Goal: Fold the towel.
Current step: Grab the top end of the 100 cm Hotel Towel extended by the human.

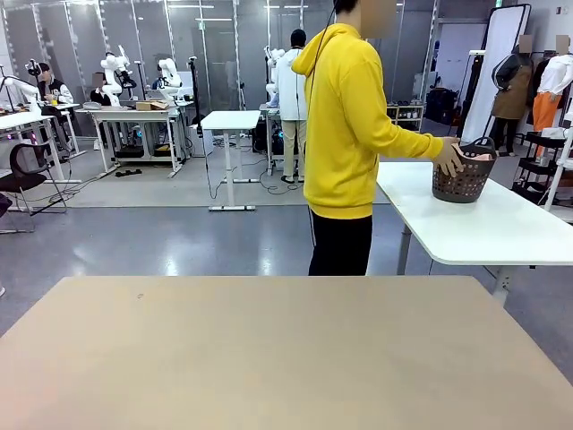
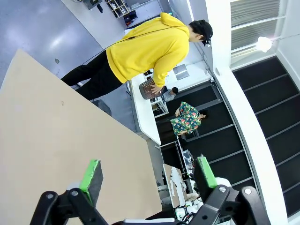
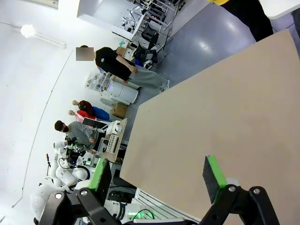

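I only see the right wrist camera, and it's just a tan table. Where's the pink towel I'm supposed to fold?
Observer: Something salmon-pink, likely the towel, peeks out of a dark grey perforated plastic basket on a white side table.
Operator: Who's got the basket?
Observer: A person in a yellow hoodie, standing at the far side, has a hand on its rim.
Operator: Is my other gripper ready?
Observer: The left gripper is open and empty.

Front camera faces across a pale beige flat worktop (image 1: pixel 286 358) toward a person in a yellow hoodie (image 1: pixel 349 125). Tilted wrist cameras sit just behind the left pincer (image 2: pixel 148 174) and right pincer (image 3: pixel 158 174); the same worktop lies beyond both.
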